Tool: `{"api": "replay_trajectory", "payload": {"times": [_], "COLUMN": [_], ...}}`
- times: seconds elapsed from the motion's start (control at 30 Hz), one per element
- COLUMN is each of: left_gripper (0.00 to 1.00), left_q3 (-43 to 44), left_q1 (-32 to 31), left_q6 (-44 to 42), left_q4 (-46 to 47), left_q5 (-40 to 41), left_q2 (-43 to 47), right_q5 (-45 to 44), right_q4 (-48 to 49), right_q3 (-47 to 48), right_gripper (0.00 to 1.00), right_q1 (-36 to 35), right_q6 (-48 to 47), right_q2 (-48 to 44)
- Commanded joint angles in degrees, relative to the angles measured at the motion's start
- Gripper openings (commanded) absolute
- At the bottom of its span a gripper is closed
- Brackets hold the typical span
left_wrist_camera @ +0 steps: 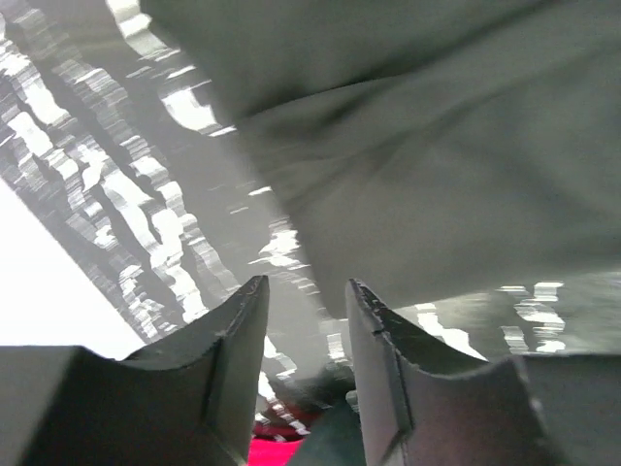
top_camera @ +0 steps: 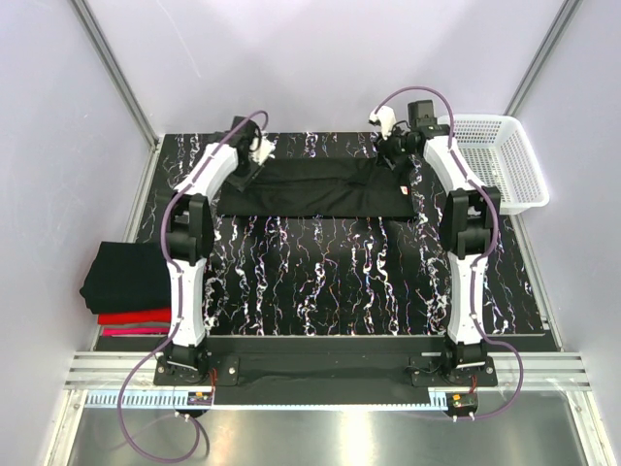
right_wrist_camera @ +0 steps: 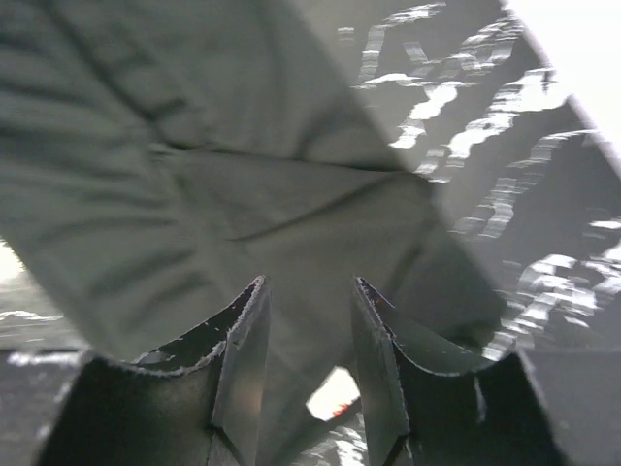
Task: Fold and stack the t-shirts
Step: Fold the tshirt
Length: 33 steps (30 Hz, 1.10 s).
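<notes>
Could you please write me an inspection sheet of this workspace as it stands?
Surface: black white-veined table.
Job's things: black t-shirt folded into a strip at the far side; stack of folded t-shirts, black over red over pink, at the left edge.
Clutter: white mesh basket, far right, apparently empty.
Grippers: left pincer and right pincer open, at the strip's ends, holding nothing.
Cables: purple cables loop by both bases.
Surroundings: pale walls, metal frame posts.

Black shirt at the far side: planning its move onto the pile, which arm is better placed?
Left, probably. The pile lies at the table's left edge beside the left arm; the left tool sits open at the shirt's left end, the right tool by the basket.
</notes>
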State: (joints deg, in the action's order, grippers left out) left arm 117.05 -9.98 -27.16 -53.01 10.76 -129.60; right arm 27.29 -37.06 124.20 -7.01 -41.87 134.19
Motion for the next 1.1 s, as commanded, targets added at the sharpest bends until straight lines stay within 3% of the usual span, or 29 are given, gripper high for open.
{"api": "replay_trajectory", "payload": {"times": [0.0, 0.37, 1.07], "left_gripper": [0.41, 0.41, 0.41], "left_q3": [-1.48, -0.25, 1.60], "left_q1": [-0.83, -0.66, -0.66], "left_q6": [0.17, 0.44, 1.32], "left_q4": [-0.33, -1.30, -1.30], "left_q5": [-2.76, -3.90, -5.40], "left_q2": [0.14, -3.55, -5.05], "right_q5": [8.82, 11.20, 4.88], "right_q4": [-1.97, -7.06, -8.73], "right_q3": [-0.28, 9.90, 13.43], "right_gripper": [0.45, 0.48, 0.46], "right_q1": [-0.11, -1.17, -3.98], "right_q6": [4.86, 7.68, 5.92], "right_q2": [1.07, 10.29, 14.61]}}
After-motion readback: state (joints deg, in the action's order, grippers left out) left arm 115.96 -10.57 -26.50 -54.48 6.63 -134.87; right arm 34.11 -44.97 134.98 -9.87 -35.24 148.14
